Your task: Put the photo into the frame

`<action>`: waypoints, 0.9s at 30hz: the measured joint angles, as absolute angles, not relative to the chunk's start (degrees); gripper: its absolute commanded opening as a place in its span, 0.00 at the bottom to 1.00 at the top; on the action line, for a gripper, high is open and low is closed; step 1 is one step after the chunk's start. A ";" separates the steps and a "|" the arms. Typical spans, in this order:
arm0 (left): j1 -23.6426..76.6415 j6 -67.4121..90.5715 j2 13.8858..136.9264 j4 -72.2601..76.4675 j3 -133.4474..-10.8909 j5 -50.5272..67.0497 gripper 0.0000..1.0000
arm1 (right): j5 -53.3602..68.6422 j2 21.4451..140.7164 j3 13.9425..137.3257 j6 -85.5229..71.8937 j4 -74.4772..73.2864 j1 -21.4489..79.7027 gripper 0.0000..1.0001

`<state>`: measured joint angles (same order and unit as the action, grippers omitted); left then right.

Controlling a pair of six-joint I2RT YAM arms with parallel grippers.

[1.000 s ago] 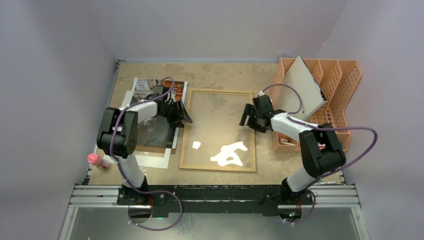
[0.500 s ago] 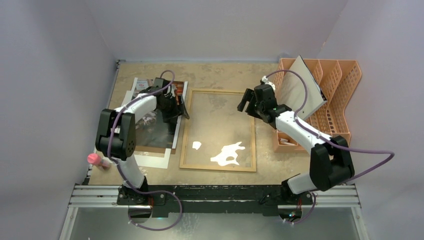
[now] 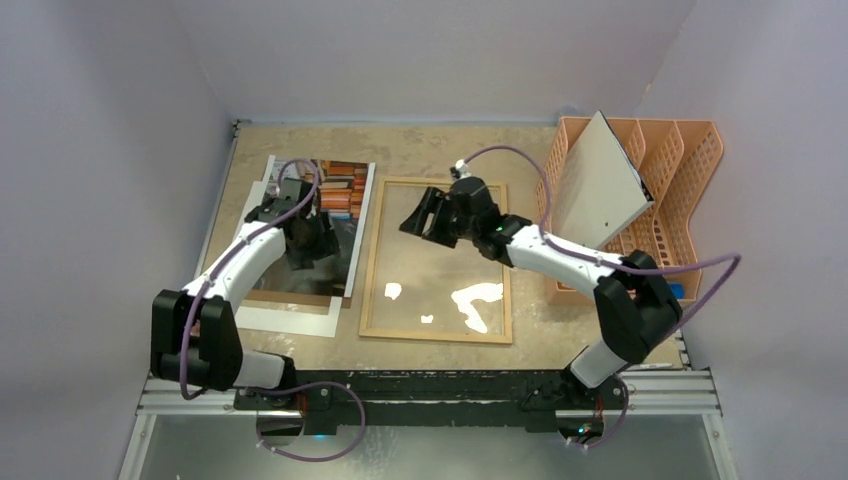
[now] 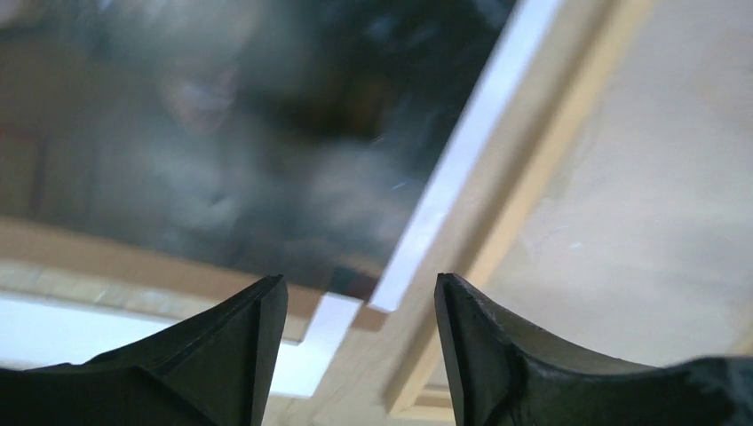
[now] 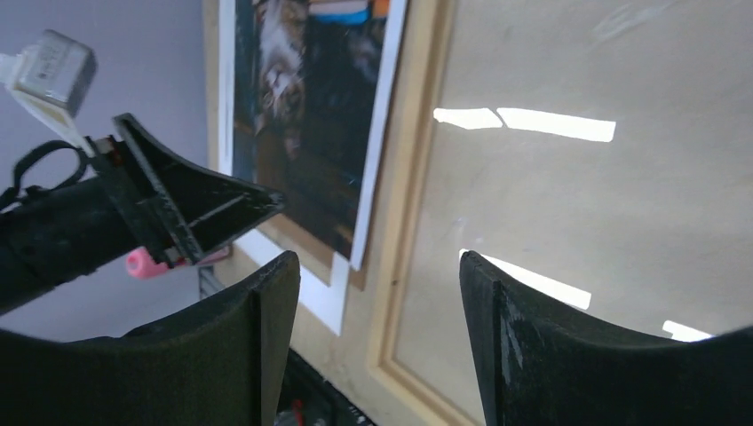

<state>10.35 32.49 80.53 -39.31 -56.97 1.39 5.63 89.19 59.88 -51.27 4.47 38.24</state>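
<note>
The left gripper [image 4: 360,288] is being held with its jaws apart, and nothing is being grasped between them. It is being pointed down at the right side of the photo [image 3: 345,192]. In the left wrist view, the white edge of the photo and the left rail of the frame [image 4: 533,169] are being seen just past the fingertips. The paper is not being touched, though this view is blurred.

The right gripper [image 5: 377,266] is also being held released, with empty space between its fingers. In the top view it [image 3: 420,215] is being held over the upper left part of the frame [image 3: 435,334] and is being turned toward the photo. In its wrist view the left gripper [image 5: 200,206] is being seen in front of it, above the photo [image 5: 302,98].

The photo is lying flat on a white mat [image 3: 300,322], to the left of the frame and just beside its left rail, outside the frame. The frame is lying flat in the middle of the table [image 3: 450,148], and bright light is being reflected in its panel. On the right a grey-white board [image 3: 600,180] is being supported, tilted, in an orange rack [image 3: 685,180].
</note>
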 measured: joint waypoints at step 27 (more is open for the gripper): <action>8.97 57.54 67.11 -48.23 -37.91 -22.37 0.41 | 1.80 119.00 84.07 -66.48 1.21 66.15 0.63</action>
<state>8.97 57.54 67.11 -48.23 -37.91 -22.37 1.80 119.00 84.07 -66.48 1.21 66.15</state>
